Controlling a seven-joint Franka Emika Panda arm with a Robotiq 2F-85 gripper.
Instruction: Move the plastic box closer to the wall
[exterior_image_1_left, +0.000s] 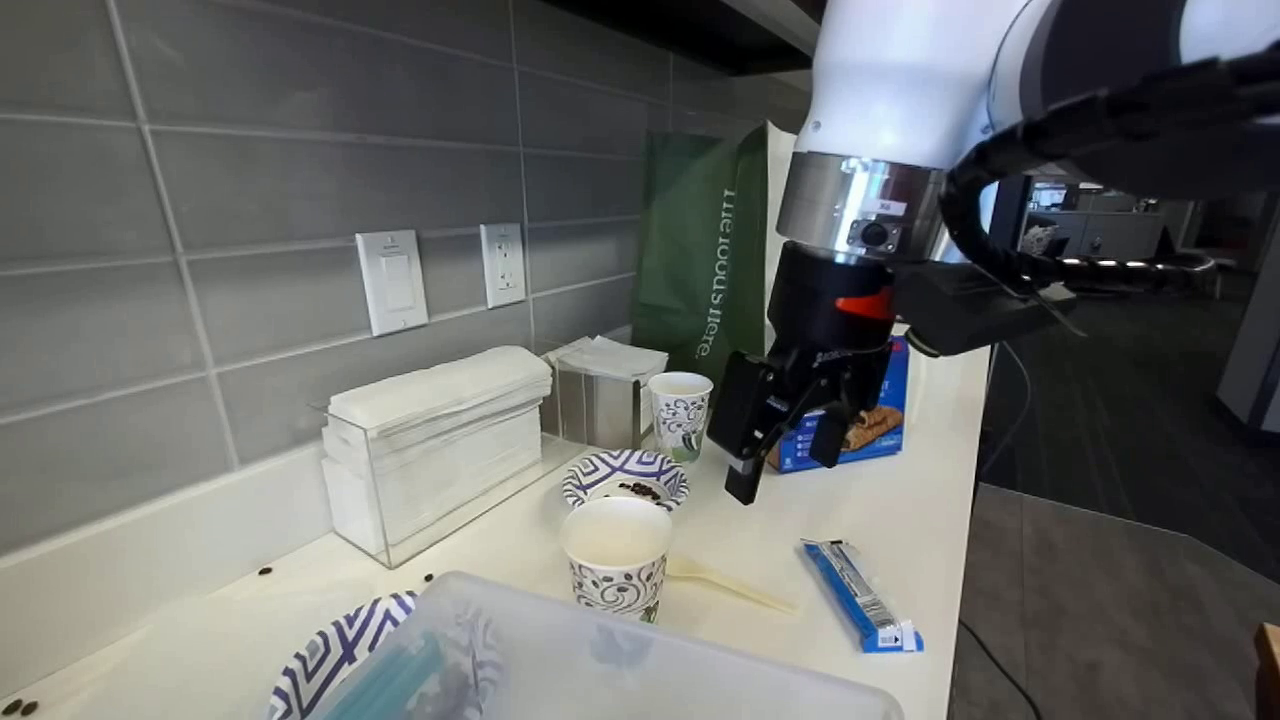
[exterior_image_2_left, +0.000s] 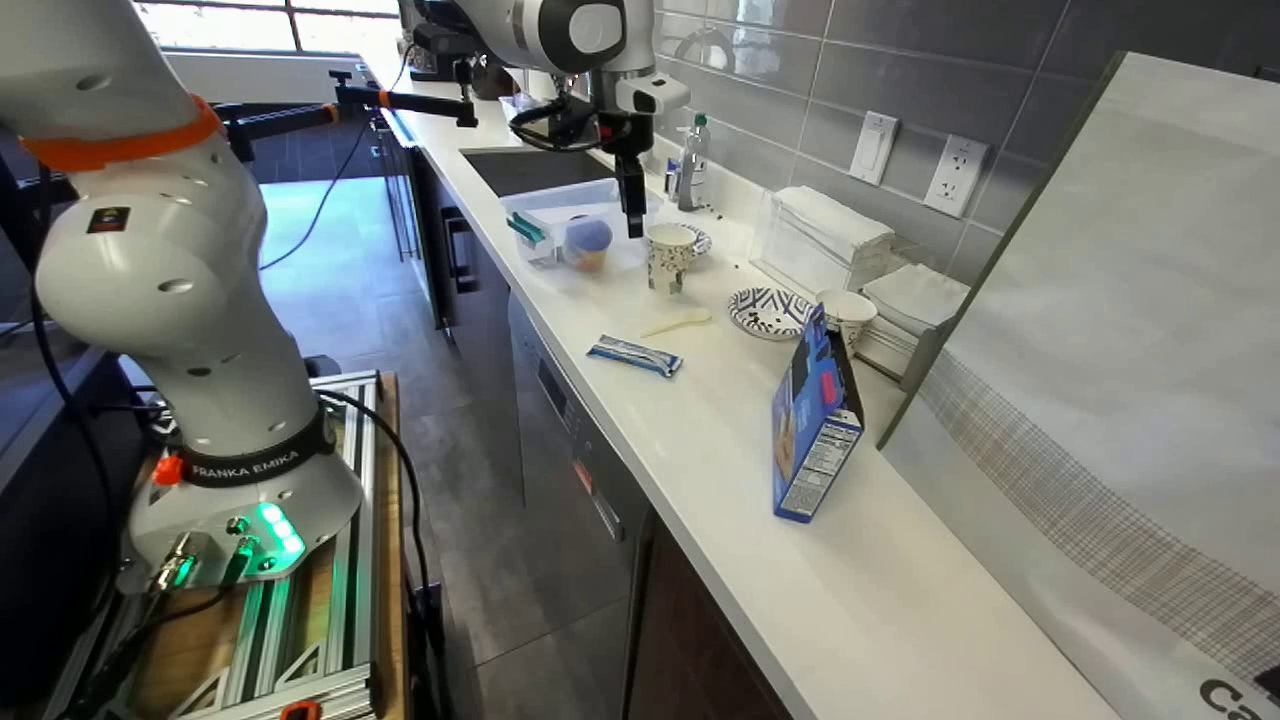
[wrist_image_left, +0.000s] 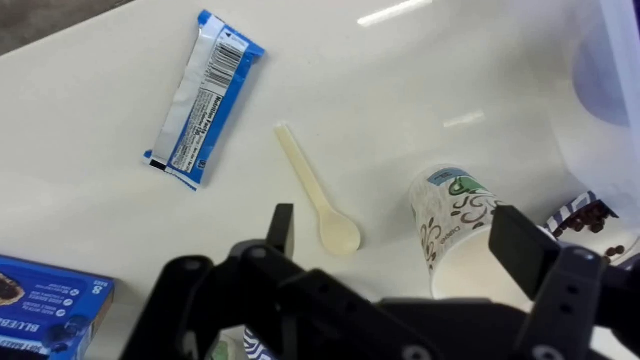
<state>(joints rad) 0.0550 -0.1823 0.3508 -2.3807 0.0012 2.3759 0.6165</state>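
Observation:
The clear plastic box (exterior_image_1_left: 660, 665) stands on the counter, cut off at the bottom of an exterior view. It shows whole in an exterior view (exterior_image_2_left: 560, 200), near the sink, with a teal clip at its side. Its edge shows at the right of the wrist view (wrist_image_left: 617, 55). The grey tiled wall (exterior_image_1_left: 330, 180) runs behind the counter; it also shows in an exterior view (exterior_image_2_left: 750, 90). A gap with a patterned plate lies between box and wall. My gripper (exterior_image_1_left: 785, 465) is open and empty above the counter, apart from the box. In the wrist view its fingers (wrist_image_left: 400, 235) are wide apart.
A paper cup (wrist_image_left: 450, 220) stands under one finger, beside the box. A spoon (wrist_image_left: 320, 200), a snack bar (wrist_image_left: 202, 100), a bowl (exterior_image_1_left: 625, 480) and a blue carton (exterior_image_2_left: 815, 420) lie around. Napkin holders (exterior_image_1_left: 440, 450) and a green bag (exterior_image_1_left: 690, 250) line the wall.

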